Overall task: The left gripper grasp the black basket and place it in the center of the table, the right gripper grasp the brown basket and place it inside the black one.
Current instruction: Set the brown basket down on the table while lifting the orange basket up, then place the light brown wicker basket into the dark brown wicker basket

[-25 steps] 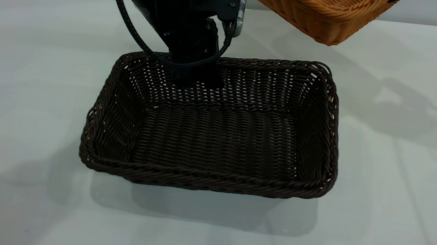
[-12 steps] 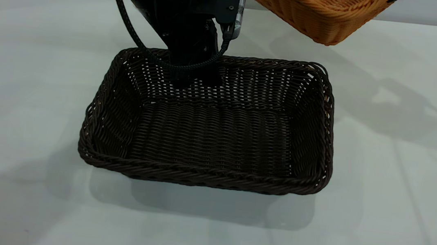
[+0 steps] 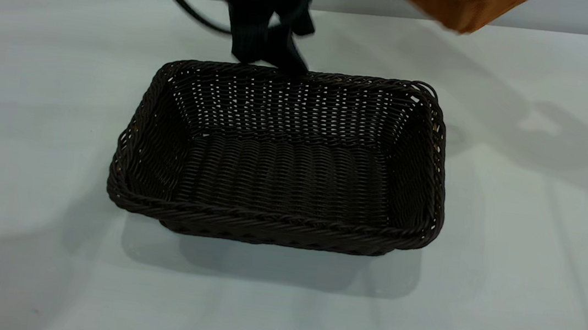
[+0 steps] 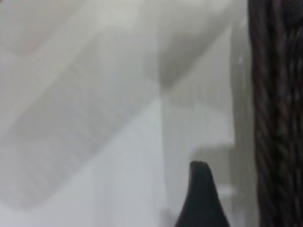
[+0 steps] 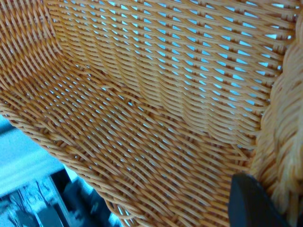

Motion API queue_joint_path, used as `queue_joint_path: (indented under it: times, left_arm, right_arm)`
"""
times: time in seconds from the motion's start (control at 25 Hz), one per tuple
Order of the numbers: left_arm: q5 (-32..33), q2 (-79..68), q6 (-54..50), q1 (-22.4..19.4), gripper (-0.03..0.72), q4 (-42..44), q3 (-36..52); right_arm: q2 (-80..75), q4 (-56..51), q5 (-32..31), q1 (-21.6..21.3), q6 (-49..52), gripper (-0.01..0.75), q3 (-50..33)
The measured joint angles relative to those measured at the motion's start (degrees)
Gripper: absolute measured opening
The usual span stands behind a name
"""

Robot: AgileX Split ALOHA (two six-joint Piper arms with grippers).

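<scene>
Lifted clear of the far rim since half a second ago, the left claw (image 3: 270, 54) now hangs just above and behind the black basket (image 3: 281, 158); its tapered fingers are apart. That basket sits flat on the smooth, pale table (image 3: 30, 102), near its middle: a rectangle of dark woven wicker with sloped sides and a braided rim. Up at the frame's top right, the brown basket (image 3: 456, 1) of orange-tan wicker has risen, only a corner showing. The right claw (image 5: 253, 201) is clamped on its braided rim.
</scene>
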State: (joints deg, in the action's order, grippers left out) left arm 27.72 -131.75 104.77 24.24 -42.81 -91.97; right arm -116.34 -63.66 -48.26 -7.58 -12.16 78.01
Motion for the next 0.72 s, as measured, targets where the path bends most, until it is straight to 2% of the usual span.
queue_joint_path:
  times: [0.2,0.36,0.48,0.72]
  left_arm:
    - [6.14,9.2,-10.55,-1.29,0.475,6.96,0.0]
    - [7.41,19.85,-18.54,-3.66,0.475,10.47,0.0]
    - [6.32,27.45,-20.29,-4.83,0.475,10.47,0.0]
    - [4.33,37.08,-20.89,-5.07,0.475,10.47,0.0]
  right_arm:
    - [0.0,2.93,-3.82,-4.16,0.0,0.077,3.35]
    - [0.0,7.92,-8.47,-3.78,0.18,0.077,3.93]
    - [0.0,11.87,-11.99,-0.25,0.1,0.077,3.93]
    - [-0.34,15.63,-18.09,10.7,-4.18,0.078,3.97]
